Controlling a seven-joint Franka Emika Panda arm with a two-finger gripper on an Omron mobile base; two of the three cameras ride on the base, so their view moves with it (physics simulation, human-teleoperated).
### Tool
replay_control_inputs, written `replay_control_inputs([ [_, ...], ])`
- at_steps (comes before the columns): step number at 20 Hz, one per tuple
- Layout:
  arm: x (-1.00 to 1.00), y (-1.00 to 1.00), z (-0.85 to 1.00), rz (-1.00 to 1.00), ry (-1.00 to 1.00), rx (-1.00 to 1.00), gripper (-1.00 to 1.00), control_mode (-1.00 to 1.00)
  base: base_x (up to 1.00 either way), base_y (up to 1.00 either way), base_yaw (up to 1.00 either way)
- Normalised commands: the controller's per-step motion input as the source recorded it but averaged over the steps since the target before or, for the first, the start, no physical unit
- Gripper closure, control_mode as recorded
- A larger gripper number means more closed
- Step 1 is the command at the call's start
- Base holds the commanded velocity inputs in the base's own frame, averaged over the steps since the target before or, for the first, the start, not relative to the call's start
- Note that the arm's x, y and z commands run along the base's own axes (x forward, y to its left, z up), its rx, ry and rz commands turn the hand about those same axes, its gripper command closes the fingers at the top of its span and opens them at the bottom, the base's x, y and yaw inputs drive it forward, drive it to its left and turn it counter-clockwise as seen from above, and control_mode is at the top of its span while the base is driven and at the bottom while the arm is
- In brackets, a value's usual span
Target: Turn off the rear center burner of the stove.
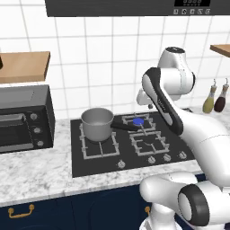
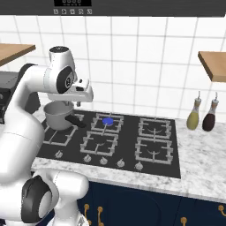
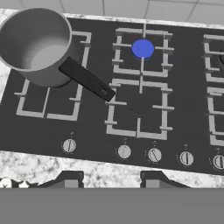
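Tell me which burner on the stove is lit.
The rear center burner: its disc glows blue, just right of the pot's handle. The other burners on the stove are dark.

Pot handle (image 3: 87, 79) near lit burner

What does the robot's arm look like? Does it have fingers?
The arm is smooth, shiny white with rounded, chunky segments and dark grey to black bands at the joints. One joint has a round dark cap on its side. The gripper has two small dark, blocky fingertips. No cables are visible.
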Motion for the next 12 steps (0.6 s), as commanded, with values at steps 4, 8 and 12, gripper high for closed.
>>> replay_control_inputs([
  [4,-0.22,0.04,-0.11,0.02,0.0,-0.03,-1.0,-1.0,0.0,0.0,0.0],
  [8,-0.46,-0.29,-0.64,0.06,0.01,-0.02,-1.0,-1.0,0.0,0.0,0.0],
  [12,-0.4,-0.61,-0.94,0.08,0.13,0.0,-1.0,-1.0,0.0,0.0,0.0],
])
